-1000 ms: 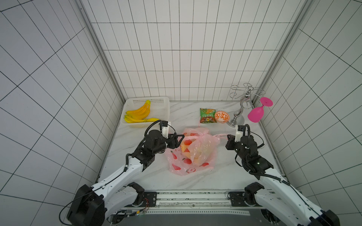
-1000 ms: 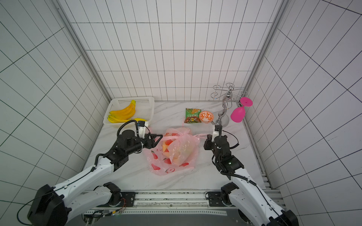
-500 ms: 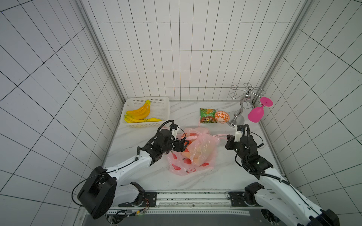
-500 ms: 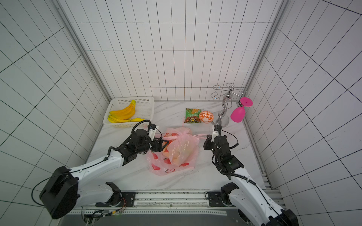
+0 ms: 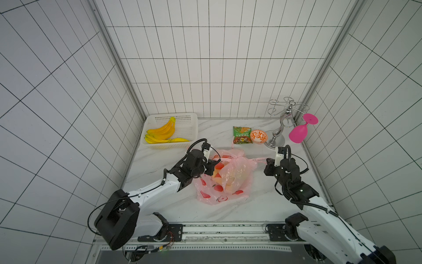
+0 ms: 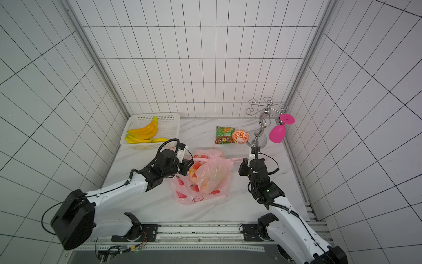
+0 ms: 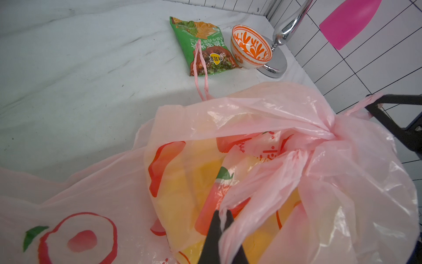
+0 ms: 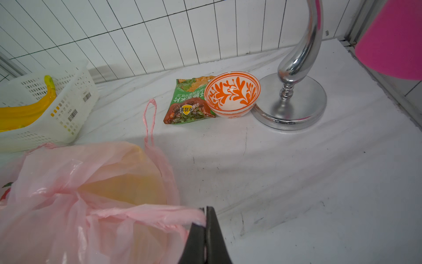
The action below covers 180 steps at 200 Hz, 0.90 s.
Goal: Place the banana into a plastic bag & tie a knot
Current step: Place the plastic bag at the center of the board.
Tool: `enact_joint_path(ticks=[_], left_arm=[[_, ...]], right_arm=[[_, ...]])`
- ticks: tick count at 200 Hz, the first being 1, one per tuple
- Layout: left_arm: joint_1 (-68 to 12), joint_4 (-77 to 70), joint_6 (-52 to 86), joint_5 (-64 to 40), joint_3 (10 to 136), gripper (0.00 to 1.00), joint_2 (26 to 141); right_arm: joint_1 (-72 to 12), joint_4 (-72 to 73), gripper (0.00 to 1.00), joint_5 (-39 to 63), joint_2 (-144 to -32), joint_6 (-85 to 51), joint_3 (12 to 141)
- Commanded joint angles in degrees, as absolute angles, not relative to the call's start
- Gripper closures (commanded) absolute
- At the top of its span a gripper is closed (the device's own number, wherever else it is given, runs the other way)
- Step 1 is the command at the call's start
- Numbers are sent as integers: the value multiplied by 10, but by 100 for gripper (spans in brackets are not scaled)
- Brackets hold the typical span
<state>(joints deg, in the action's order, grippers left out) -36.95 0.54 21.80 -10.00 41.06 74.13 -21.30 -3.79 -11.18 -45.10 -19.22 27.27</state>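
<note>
L gripper (image 7: pixel 222 216) is pinched on a loose flap (image 7: pixel 262 182) of the pink bag (image 5: pixel 228 182), mid-table w/ banana (image 7: pixel 187 182) inside. R gripper (image 8: pixel 205 213) clamps the other handle (image 8: pixel 148 213), taut. Pull both ends apart evenly & low so the twist (image 7: pixel 332 134) cinches w/o tearing.

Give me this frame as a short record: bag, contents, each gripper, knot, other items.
bag: pink plastic bag on the table, between the arms
contents: yellow banana visible through the plastic
left: left gripper shut on a strip of the bag
right: right gripper shut on a bag handle
knot: plastic gathered into a twist; tightness cannot be told
loose handle: loop sticking up above the table, reaching toward the snack packet
other: basket holding bananas, bowl, glass rack, pink glass
</note>
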Motion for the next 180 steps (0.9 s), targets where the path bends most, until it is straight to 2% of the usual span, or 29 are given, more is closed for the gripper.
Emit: enact_joint_path(ticks=[1, 38, 75, 97, 130, 166, 176, 180], left_arm=[[-368, -23, 240, -63, 452, 100, 724], [-375, -47, 262, -96, 520, 100, 764], [-459, -61, 250, -102, 611, 100, 853], [-490, -89, 274, -135, 655, 100, 930], [-544, -111, 272, -135, 703, 100, 1036], [-563, -93, 284, -150, 742, 100, 1103], [-563, -80, 283, -150, 746, 92, 1103], [-563, -75, 281, -146, 744, 88, 1099]], right_arm=[[-172, -102, 100, -207, -446, -186, 379], [-51, -143, 100, -184, -446, -191, 433], [-3, -155, 100, -202, -445, -231, 474], [18, -156, 100, -255, -444, -239, 494], [58, -164, 100, -299, -438, -268, 454], [105, -152, 100, -257, -437, -285, 395], [109, -153, 100, -247, -440, -284, 392], [109, -153, 95, -243, -440, -282, 392]])
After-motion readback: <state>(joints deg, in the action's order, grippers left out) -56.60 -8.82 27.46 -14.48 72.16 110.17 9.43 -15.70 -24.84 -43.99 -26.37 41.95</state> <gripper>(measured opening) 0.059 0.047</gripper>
